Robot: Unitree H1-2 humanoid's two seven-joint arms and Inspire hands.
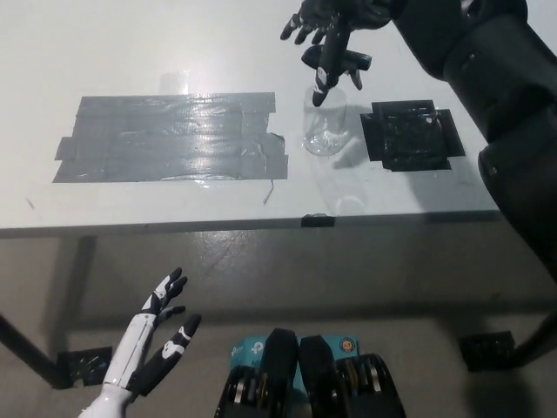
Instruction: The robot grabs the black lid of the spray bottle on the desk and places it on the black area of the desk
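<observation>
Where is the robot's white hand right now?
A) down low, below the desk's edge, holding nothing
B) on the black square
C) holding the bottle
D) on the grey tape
A: the white left hand hangs open below the desk edge, touching nothing.

Readable text: none on the desk [174,52], the spray bottle [325,122], or the tape patches.
Logos: too blurred to read.

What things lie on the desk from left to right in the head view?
Grey tape patch → clear spray bottle, with its black lid by the open right robot hand → black area.
</observation>
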